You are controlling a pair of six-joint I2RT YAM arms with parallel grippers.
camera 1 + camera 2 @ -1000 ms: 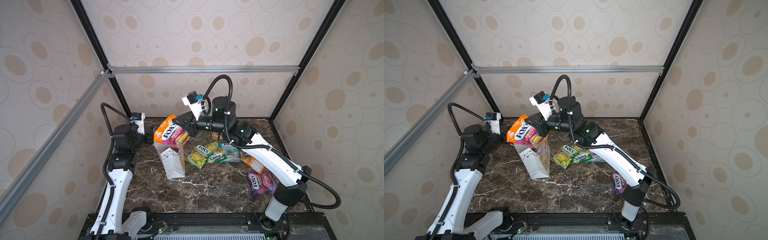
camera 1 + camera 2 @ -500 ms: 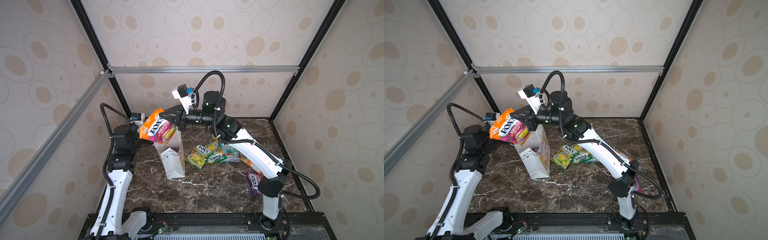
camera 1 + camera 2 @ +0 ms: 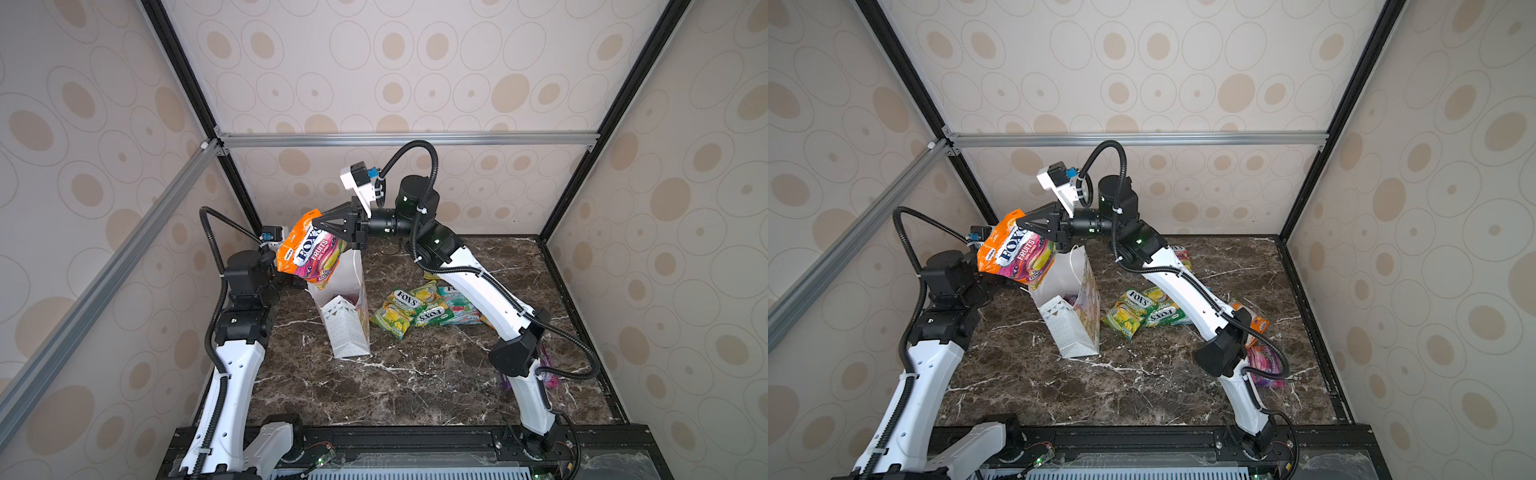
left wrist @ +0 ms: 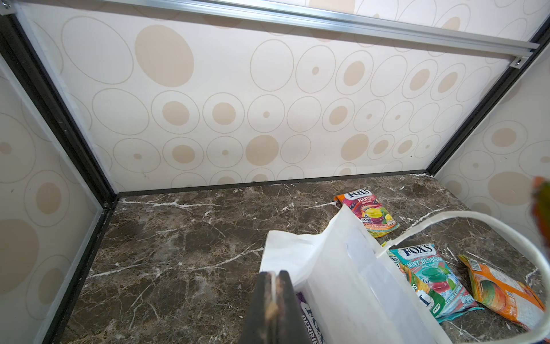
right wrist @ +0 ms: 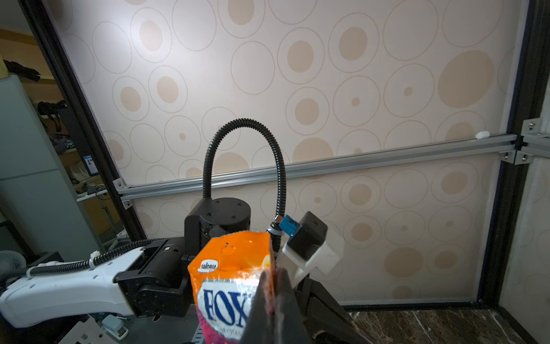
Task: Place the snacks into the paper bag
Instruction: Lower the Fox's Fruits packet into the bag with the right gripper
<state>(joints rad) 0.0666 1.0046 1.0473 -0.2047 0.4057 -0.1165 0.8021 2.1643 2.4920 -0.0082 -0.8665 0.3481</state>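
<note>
Noting a dark brown, marble-look tabletop, glossy and crossed by thin white veins.

Finding the paper bag standing left of the middle in both top views, leaning a little, mouth open. Recording matte white paper with fine dots and small pennants on the narrow face, pastel print on a broad side, and a white cord handle arching over the mouth. Seeing a purple pouch lying inside.

Observing the left gripper with its dark, flat fingers pressed together at the bag's near rim, pinching the paper edge.

Observing the right gripper clamping tight on one edge of the orange-pink pouch and holding it in the air, tilted, just above the bag. Seeing its lower end overlapping the open mouth in both top views; not managing to tell whether inside the rim. Recording glossy, crinkled film, flat and roughly rectangular, orange at the top shading to pink, carrying a white-and-blue "FOX'S FRUITS" oval.

Finding the other snacks lying flat on the tabletop to the right of the bag:
- yellow-green pouch, touching the green pouch
- teal pouch, marked "MINT BLOSSOM"
- orange pouch, creased
- second fruit pouch, nearer the back wall
- purple-pink pouch, partly hidden behind the right arm
</note>
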